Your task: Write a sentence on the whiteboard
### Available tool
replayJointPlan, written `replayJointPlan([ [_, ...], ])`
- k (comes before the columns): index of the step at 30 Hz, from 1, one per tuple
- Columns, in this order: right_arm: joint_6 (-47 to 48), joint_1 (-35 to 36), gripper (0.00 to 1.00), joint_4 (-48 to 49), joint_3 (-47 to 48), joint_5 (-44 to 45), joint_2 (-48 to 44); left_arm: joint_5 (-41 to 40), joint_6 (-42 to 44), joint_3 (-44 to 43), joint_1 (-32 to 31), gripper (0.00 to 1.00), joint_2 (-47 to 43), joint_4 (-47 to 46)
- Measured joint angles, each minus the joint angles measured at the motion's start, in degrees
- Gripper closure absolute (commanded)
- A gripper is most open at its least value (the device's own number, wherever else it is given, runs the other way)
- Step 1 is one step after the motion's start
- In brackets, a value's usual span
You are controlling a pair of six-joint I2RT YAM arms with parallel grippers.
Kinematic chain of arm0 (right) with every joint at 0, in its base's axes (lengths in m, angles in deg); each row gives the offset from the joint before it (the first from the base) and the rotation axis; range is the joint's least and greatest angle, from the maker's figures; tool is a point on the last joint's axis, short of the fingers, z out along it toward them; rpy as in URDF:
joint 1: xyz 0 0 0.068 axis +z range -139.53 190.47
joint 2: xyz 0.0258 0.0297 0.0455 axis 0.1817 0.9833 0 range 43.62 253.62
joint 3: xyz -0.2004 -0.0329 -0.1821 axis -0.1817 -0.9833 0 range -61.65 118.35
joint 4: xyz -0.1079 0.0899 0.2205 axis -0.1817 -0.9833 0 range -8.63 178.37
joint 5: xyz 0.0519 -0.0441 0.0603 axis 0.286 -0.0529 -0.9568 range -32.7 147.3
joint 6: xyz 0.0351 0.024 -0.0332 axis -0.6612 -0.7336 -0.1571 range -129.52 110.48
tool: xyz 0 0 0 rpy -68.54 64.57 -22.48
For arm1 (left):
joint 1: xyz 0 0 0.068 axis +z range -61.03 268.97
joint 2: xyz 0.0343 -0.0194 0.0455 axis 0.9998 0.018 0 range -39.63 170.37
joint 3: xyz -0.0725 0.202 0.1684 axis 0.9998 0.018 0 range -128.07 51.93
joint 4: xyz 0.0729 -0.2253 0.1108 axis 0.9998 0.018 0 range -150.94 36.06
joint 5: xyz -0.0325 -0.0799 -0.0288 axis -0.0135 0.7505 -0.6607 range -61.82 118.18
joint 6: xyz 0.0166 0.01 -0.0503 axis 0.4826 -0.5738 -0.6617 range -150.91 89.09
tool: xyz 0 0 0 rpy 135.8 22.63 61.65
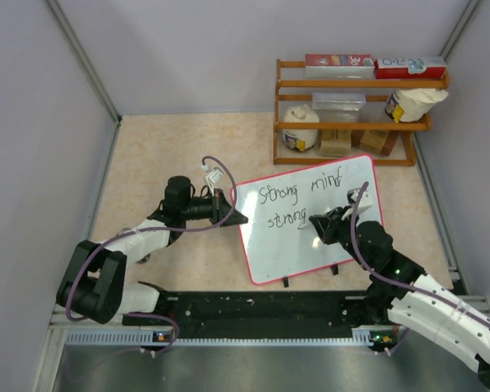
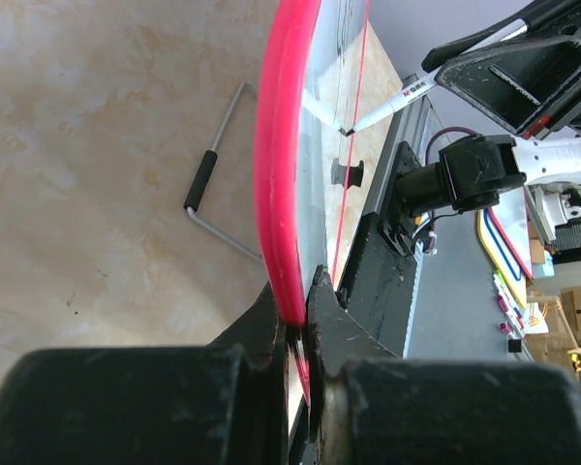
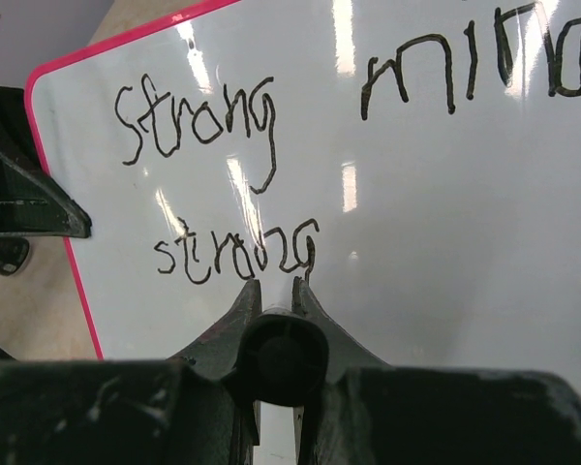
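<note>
The whiteboard point(image 1: 335, 214) with a red frame stands tilted at mid-table. The sentence reads "Strong mind" point(image 1: 300, 189) on the top line and "strong" point(image 1: 286, 220) below. My left gripper point(image 1: 233, 214) is shut on the board's left red edge point(image 2: 281, 145), its jaws clamped on it in the left wrist view point(image 2: 295, 302). My right gripper point(image 1: 318, 226) is shut on a white marker pen point(image 3: 276, 354), its tip against the board just after the lower "strong" point(image 3: 237, 254). The pen also shows in the left wrist view point(image 2: 407, 94).
A wooden shelf point(image 1: 355, 126) with boxes, a jar and a cup stands behind the board. The board's wire foot point(image 2: 213, 174) rests on the beige table. A black rail point(image 1: 261, 310) runs along the near edge. Grey walls enclose both sides.
</note>
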Motion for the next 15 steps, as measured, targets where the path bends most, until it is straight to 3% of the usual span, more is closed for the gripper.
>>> replayJointPlan([
  [8, -0.59, 0.0, 1.0, 1.75, 0.0, -0.63, -0.15, 0.02, 0.04, 0.0, 0.0, 0.98, 0.0, 0.0],
  [13, -0.57, -0.02, 1.0, 1.86, 0.07, -0.11, -6.95, -0.5, 1.66, -0.07, -0.09, 0.73, -0.44, 0.74],
  [15, -0.5, -0.02, 1.0, 1.81, 0.74, 0.44, -8.76, -2.45, 4.44, -0.07, -0.24, 0.58, -0.44, 1.97],
])
